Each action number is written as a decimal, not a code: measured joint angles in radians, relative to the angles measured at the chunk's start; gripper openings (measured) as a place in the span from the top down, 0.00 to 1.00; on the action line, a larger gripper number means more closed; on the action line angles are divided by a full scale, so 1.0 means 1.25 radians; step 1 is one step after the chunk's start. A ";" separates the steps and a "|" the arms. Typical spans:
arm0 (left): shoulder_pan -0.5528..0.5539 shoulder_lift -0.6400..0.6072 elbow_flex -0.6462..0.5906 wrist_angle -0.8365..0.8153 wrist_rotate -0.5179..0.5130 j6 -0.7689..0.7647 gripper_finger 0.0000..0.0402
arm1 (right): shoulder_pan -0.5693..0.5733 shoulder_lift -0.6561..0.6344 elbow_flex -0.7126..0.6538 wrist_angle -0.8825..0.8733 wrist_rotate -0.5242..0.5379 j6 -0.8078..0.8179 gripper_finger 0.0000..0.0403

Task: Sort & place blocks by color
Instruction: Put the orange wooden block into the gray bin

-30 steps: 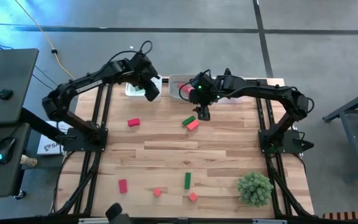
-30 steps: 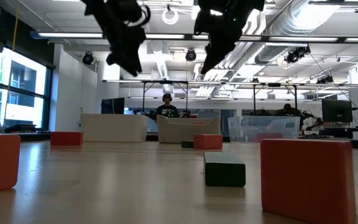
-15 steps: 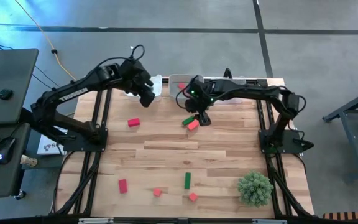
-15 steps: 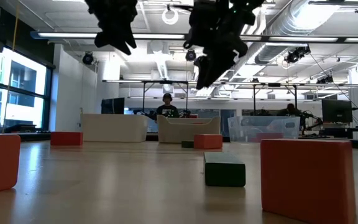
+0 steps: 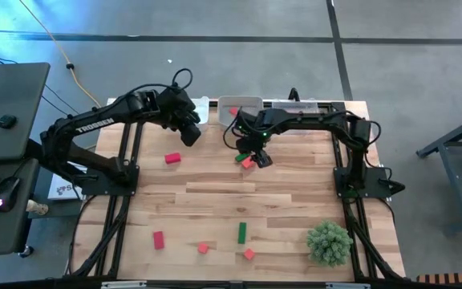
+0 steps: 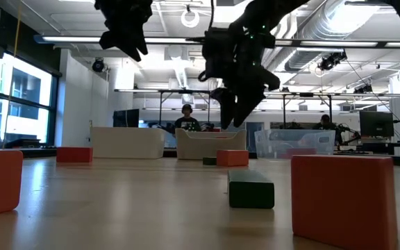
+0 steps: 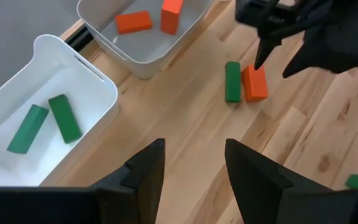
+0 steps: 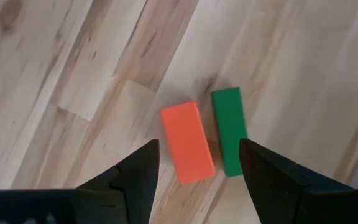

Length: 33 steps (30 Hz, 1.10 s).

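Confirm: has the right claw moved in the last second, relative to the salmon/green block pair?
Yes. In the high view the right claw has shifted down toward the salmon block and green block, now sitting right over the pair, open.

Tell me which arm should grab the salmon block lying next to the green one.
Right. Its pincer hangs open directly over the salmon block; the left pincer sits off by the trays.

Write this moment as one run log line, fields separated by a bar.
right gripper: open, above salmon block beside green block | left gripper: open, empty, raised near trays
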 joint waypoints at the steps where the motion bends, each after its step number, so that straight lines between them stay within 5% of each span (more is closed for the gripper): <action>1: -0.001 0.000 0.000 0.000 0.000 0.000 0.61 | 0.000 0.008 0.000 -0.001 0.000 -0.005 0.48; 28: -0.001 0.001 0.000 0.000 0.000 0.032 0.61 | 0.014 0.121 0.000 0.008 0.061 -0.062 0.48; 33: 0.003 0.001 0.000 0.000 -0.003 0.076 0.61 | 0.027 0.121 0.000 0.008 0.083 -0.062 0.57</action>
